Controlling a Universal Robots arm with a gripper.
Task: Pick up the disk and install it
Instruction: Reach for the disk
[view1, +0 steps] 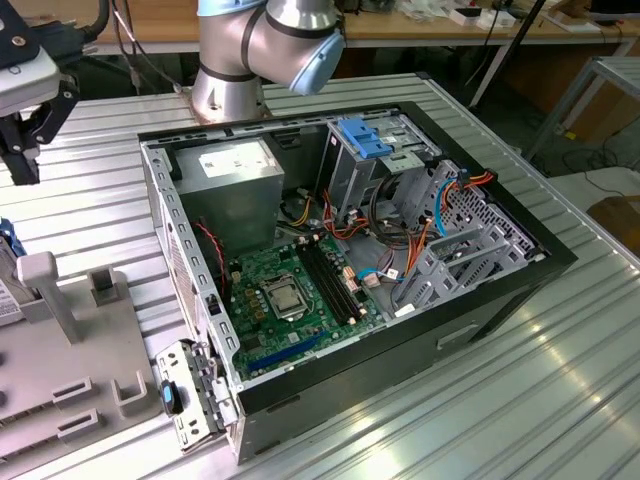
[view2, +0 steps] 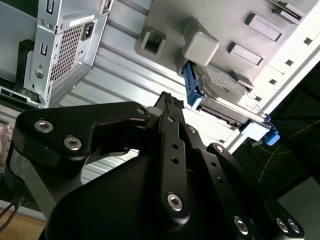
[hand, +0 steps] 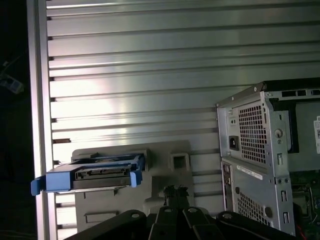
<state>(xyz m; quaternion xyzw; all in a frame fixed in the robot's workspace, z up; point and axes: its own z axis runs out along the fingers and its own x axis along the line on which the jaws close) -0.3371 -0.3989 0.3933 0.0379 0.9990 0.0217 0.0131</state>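
Arm (view1: 268, 50): silver-grey tubes, pale blue joint caps. Pincer (view2: 169, 107): black linkages, silver screws.

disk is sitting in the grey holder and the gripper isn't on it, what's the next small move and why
Probably ease the gripper across toward the disk until it lines up with it. In the first wrist view the disk sits in its blue rails on the grey holder, off to one side of the gripper and clearly apart from it, so it is not picked up yet.
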